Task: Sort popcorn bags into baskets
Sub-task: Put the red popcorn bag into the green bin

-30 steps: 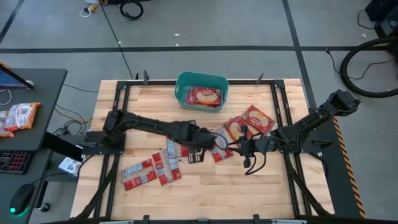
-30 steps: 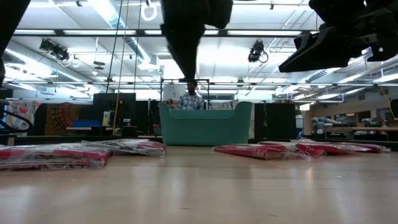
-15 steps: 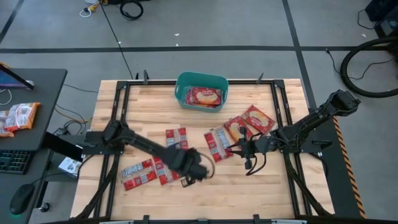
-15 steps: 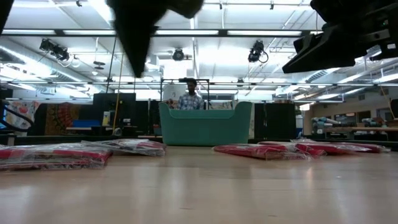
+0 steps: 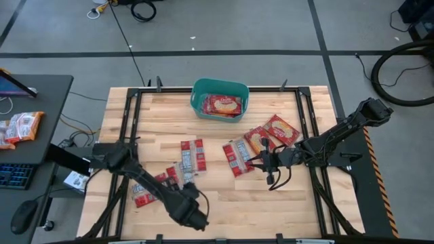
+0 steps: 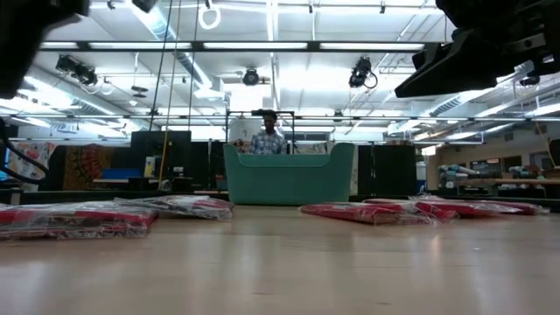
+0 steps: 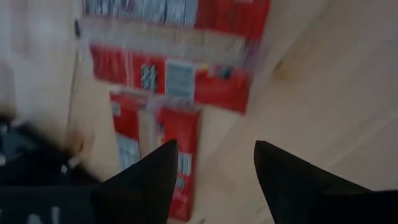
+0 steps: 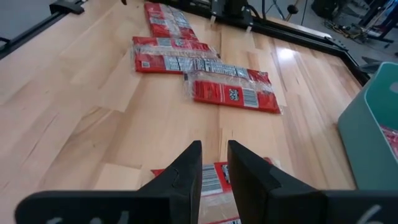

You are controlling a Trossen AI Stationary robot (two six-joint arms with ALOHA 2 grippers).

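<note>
The teal basket [image 5: 219, 98] stands at the table's far edge, and squarish red popcorn bags [image 5: 222, 105] lie flat in it. Narrow red bags lie flat on the wood at the middle [image 5: 192, 153] [image 5: 237, 158] and near left [image 5: 154, 188]. Two squarish ones lie at the right [image 5: 256, 139] [image 5: 281, 129]. My left gripper [image 5: 194, 218] hangs open over bare wood by the near edge; its wrist view shows bags [image 7: 180, 74] beyond the open fingers [image 7: 214, 162]. My right gripper [image 5: 266, 165] hovers beside the middle bags, its fingers [image 8: 214, 152] a narrow gap apart over a bag [image 8: 214, 182].
The table's black frame rails [image 5: 308, 129] run along its edges. A side desk at the left holds orange-edged packets [image 5: 20, 127] and a keyboard. In the low view a person [image 6: 267, 138] stands behind the basket [image 6: 289, 175]. Bare wood lies along the near edge [image 5: 271, 203].
My left arm has swung away from the middle bags, toward the table's near edge and somewhat left, and now hangs by the near edge. The narrow bags it stood over now show in full.
</note>
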